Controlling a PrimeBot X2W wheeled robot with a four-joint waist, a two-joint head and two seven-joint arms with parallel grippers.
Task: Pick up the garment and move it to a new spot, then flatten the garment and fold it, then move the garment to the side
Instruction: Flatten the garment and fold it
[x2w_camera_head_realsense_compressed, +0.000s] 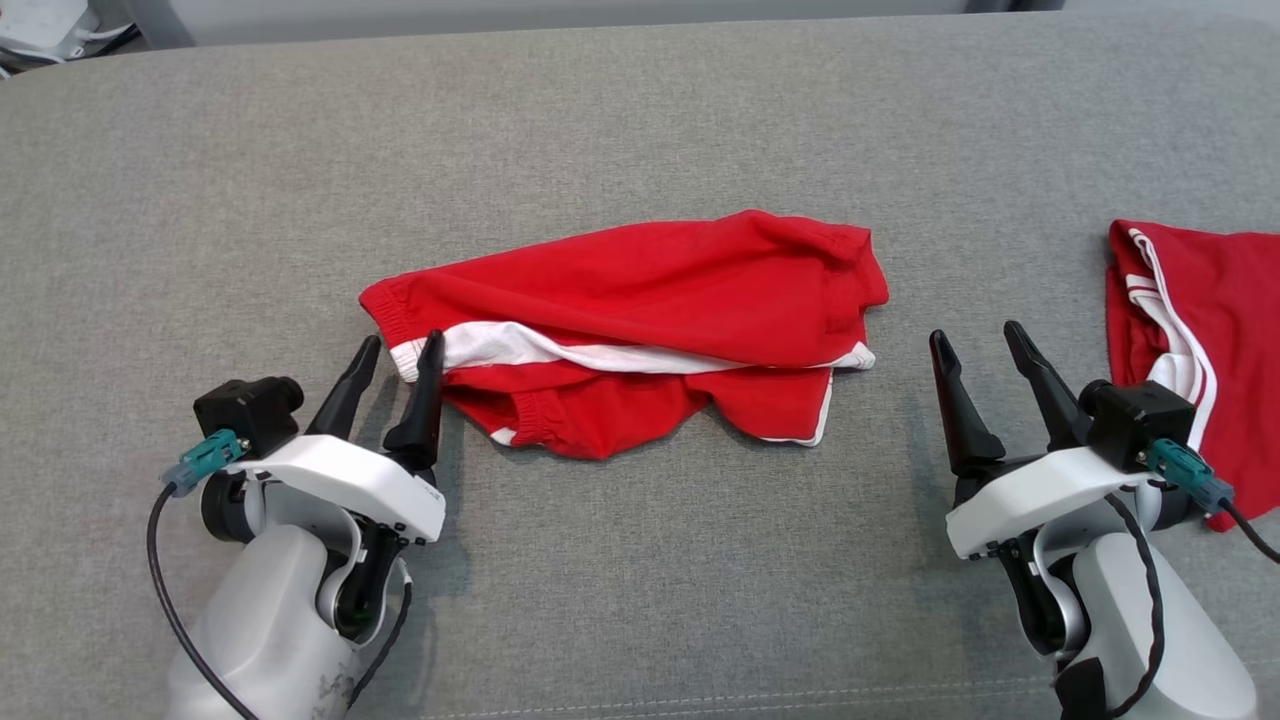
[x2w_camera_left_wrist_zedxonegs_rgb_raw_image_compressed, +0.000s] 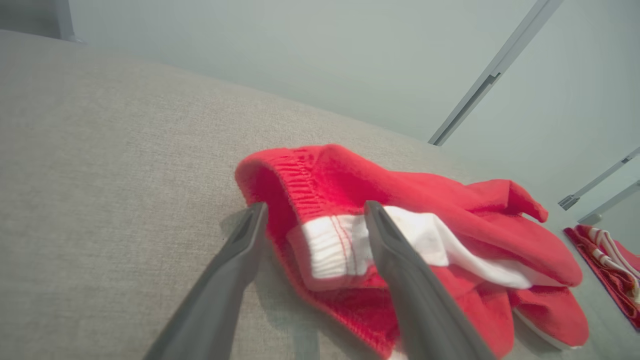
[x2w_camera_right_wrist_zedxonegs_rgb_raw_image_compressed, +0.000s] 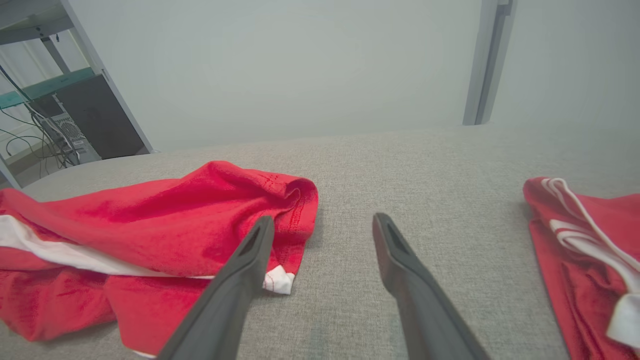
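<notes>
The red garment (x2w_camera_head_realsense_compressed: 640, 290) lies crumpled in the middle of the grey cushion (x2w_camera_head_realsense_compressed: 640, 120), with a white band running along its length. The left gripper (x2w_camera_head_realsense_compressed: 403, 338) sits at the garment's left end, fingers spread and gripping nothing (the white waistband corner shows between them; whether a finger touches it I can't tell). The right gripper (x2w_camera_head_realsense_compressed: 975, 330) rests off the garment's right end, fingers likewise spread and empty, clear of the cloth. To its right lies a second garment (x2w_camera_head_realsense_compressed: 1210, 300), red with white stripes.
</notes>
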